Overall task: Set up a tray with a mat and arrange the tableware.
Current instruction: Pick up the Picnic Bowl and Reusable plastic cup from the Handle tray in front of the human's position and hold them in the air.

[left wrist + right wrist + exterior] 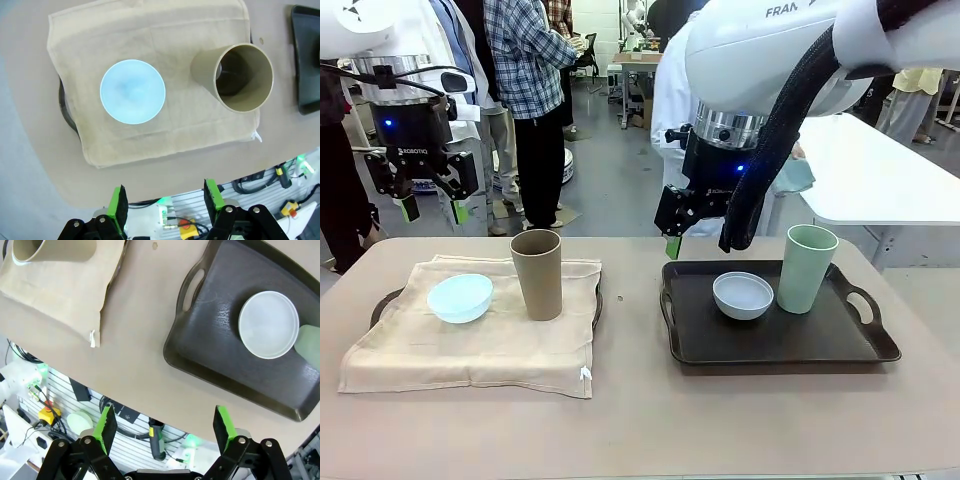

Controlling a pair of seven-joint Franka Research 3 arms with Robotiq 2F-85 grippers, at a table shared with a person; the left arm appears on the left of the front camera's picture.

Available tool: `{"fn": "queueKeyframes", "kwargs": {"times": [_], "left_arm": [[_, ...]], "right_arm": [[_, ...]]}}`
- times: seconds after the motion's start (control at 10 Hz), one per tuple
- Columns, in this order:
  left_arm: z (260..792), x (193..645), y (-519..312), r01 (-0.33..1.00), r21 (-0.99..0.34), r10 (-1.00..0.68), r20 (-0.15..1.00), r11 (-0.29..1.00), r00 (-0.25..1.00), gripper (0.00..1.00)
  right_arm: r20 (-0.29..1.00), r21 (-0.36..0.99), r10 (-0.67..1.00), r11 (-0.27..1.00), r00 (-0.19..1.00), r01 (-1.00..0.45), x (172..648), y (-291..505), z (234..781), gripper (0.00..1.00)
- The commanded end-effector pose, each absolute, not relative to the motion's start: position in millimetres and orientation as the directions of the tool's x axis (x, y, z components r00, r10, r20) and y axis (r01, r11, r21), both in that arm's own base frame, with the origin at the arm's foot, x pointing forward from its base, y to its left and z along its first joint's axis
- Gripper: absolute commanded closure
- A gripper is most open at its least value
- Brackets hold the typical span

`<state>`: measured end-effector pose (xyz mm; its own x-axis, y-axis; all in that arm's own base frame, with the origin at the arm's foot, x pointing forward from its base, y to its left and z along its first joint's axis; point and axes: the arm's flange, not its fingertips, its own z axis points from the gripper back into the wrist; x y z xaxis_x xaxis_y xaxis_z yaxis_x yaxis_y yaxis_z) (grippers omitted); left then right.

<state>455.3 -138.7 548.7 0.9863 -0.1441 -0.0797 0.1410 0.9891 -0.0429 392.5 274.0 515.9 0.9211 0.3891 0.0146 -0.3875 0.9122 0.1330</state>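
Observation:
A beige mat covers the left tray. On it stand a pale blue bowl and a tan brown cup. The dark right tray carries a greyish white bowl and a pale green cup. My left gripper hangs open and empty above the mat's front edge. Its wrist view looks down on the blue bowl, the tan cup and the mat, past the left gripper. My right gripper hovers open near the dark tray's front left corner.
The brown table has bare room along its front and between the trays. Several people stand beyond the far edge. A white table stands at the back right. The right arm's black cable hangs over the dark tray's rear.

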Motion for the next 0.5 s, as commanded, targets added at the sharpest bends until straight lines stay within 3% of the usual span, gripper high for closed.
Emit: {"fn": "queueKeyframes", "kwargs": {"times": [0.0, 0.2, 0.4], "left_arm": [[548, 452, -135, 0.157, -0.044, -0.159, -0.063, 0.987, 0.985, 0.2], [549, 449, -135, 0.172, -0.083, -0.178, -0.061, 0.982, 0.982, 0.19], [555, 441, -113, 0.139, -0.163, -0.147, -0.039, 0.977, 0.988, 0.19]], "right_arm": [[0.033, 0.132, 0.402, 0.906, 0.915, -0.402, 393, 271, 511, 0.0], [0.048, 0.114, 0.414, 0.902, 0.909, -0.417, 389, 255, 513, 0.0], [0.069, 0.125, 0.336, 0.931, 0.939, -0.342, 382, 198, 516, 0.0]]}}
